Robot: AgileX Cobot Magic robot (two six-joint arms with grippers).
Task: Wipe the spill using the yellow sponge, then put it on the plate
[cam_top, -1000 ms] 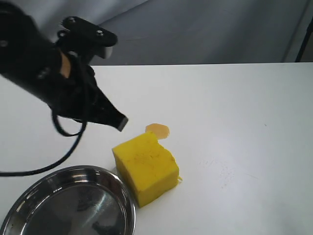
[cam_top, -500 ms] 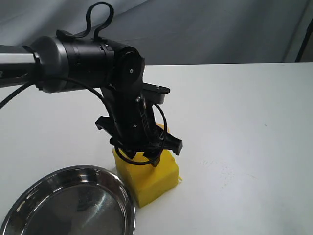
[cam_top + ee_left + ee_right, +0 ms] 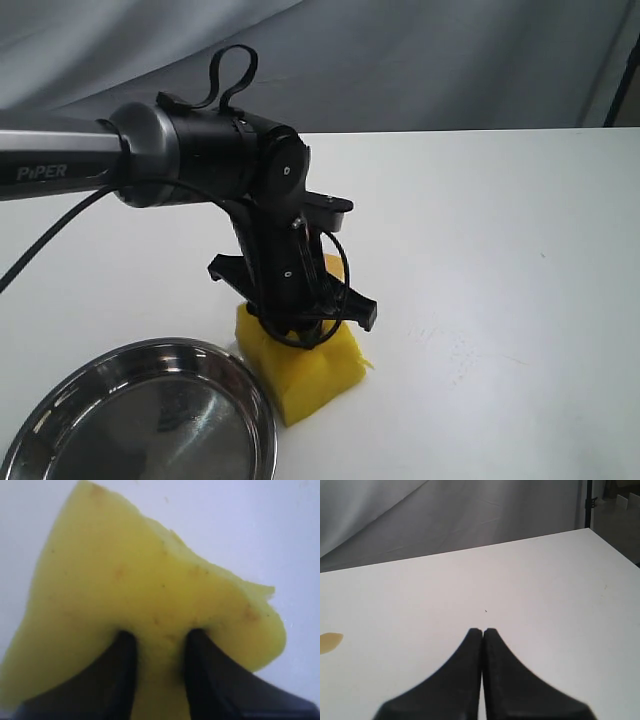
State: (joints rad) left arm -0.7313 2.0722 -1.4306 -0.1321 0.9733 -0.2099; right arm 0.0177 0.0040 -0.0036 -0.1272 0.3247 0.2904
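The left pincer (image 3: 160,639) is clamping on the middle of the yellow sponge (image 3: 150,580), lying directly under it on the counter (image 3: 500,250), the soft, light foam dimpling and likely needing a deep central hold.

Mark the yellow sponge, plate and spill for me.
yellow sponge (image 3: 320,375), exterior view, lower side face.
plate (image 3: 150,430), exterior view, bare bottom.
spill (image 3: 330,642), right wrist view, puddle centre.
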